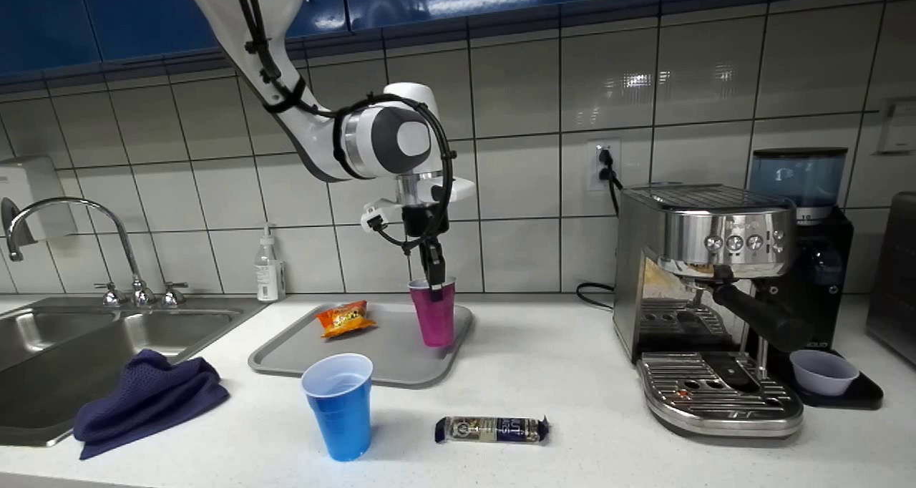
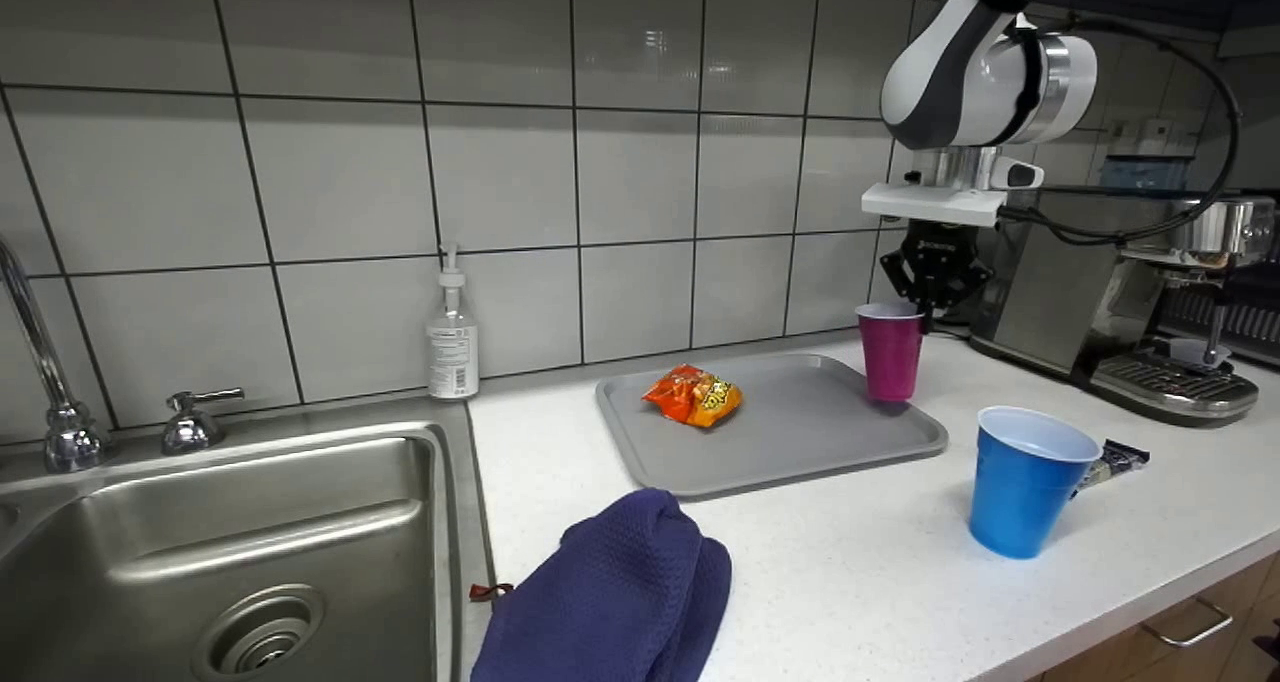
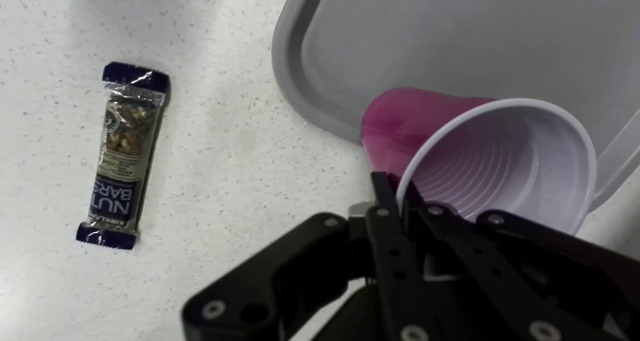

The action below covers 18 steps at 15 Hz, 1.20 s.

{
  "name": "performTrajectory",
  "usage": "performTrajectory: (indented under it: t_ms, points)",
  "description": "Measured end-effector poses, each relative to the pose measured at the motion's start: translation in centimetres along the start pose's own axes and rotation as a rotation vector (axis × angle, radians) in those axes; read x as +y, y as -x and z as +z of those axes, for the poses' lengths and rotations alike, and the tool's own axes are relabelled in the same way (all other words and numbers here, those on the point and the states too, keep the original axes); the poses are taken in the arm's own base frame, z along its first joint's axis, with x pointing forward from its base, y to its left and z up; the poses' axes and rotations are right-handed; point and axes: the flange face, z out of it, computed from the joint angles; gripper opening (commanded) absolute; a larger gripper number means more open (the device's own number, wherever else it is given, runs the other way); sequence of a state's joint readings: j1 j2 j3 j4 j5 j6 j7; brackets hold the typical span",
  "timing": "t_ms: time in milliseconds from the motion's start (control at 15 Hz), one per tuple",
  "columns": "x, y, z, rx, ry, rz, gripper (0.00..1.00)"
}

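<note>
My gripper (image 3: 392, 186) is shut on the near wall of a pink cup (image 3: 415, 123), one finger inside its white rim and one outside. In both exterior views the cup (image 1: 434, 320) (image 2: 890, 357) hangs or stands almost upright at the grey tray's right end; whether its base touches the tray (image 1: 390, 352) I cannot tell. An orange candy packet (image 2: 692, 396) lies on that tray, left of the cup. Nearer the counter's front stands a blue cup (image 1: 342, 413). A wrapped nut bar (image 3: 122, 156) lies on the white counter beside it.
A steel espresso machine (image 1: 708, 245) with a grinder (image 1: 823, 259) and small bowl (image 1: 823, 373) stands at the right. To the left are a purple cloth (image 1: 154, 402), a sink (image 2: 260, 522) with a faucet, and a pump bottle (image 2: 452, 347). Tiled wall (image 1: 515, 173) backs the counter.
</note>
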<state>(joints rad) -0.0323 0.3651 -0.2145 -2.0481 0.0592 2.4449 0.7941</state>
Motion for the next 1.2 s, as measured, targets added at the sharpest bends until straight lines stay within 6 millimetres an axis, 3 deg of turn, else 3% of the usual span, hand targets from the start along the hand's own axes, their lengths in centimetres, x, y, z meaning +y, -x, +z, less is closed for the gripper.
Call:
performTrajectory:
  t_ms: [800, 1200]
  points:
    - [4.9, -4.7, 0.2, 0.012, 0.022, 0.178, 0.01]
    - [6.1, -5.6, 0.7, -0.001, 0.013, 0.226, 0.01]
